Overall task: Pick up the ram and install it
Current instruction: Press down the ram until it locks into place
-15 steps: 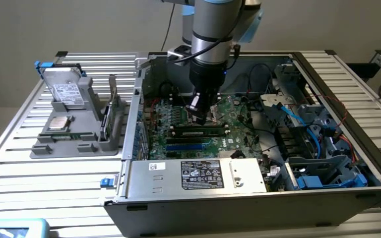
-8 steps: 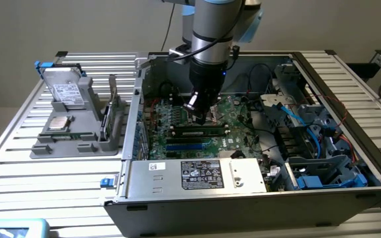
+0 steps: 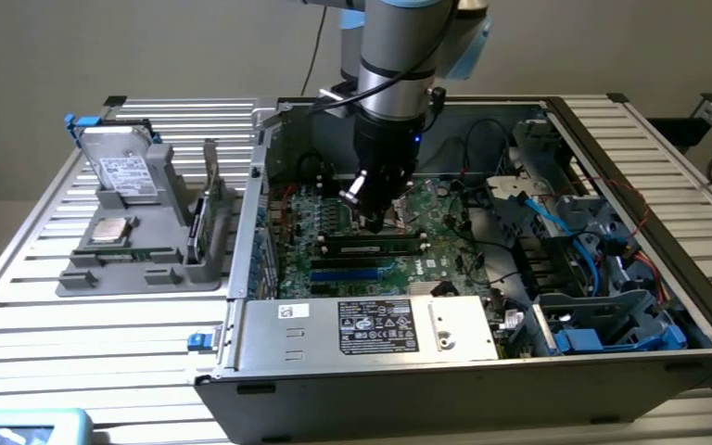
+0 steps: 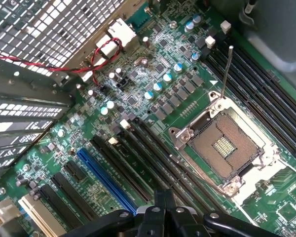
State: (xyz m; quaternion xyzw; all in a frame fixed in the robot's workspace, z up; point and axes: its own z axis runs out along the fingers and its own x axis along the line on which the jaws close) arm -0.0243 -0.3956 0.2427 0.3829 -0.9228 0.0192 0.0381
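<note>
Open computer case (image 3: 242, 375), centre of the exterior view, lying on a slatted table (image 3: 34, 311). Inside:
- green motherboard (image 3: 331, 218) on the floor of the case
- grey power box (image 3: 369, 326) with a black label along the near wall
- blue and black cables (image 3: 554, 241) and a blue-trimmed drive bay (image 3: 610, 324) on the exterior view's right

Gripper (image 3: 375, 221) reaches down into the middle of the case with its fingers closed together and nothing between them. Its tip is just above the ram (image 3: 375, 247). The ram lies lengthwise in a slot on the motherboard, directly below the tip. Cannot tell whether the tip touches it.

Grey holder (image 3: 146, 273), left of the case. It carries:
- a silver hard drive (image 3: 121, 171), propped at the back
- a square processor chip (image 3: 111, 230), flat in its pocket
- a thin dark board (image 3: 211, 218), on edge in the groove nearest the case; too small to make out

Room: the case walls close in on all four sides. The cable bundle crowds the right half. The space straight above the slots is free around the arm.

Wrist view: closed gripper (image 4: 165, 210) over long dark slots, beside a blue slot (image 4: 106, 180). Nearby are an open, empty processor socket (image 4: 226, 147) and a red wire (image 4: 49, 66) by the perforated wall. The gripper body covers the slot beneath it, so how the ram sits cannot be read there.
</note>
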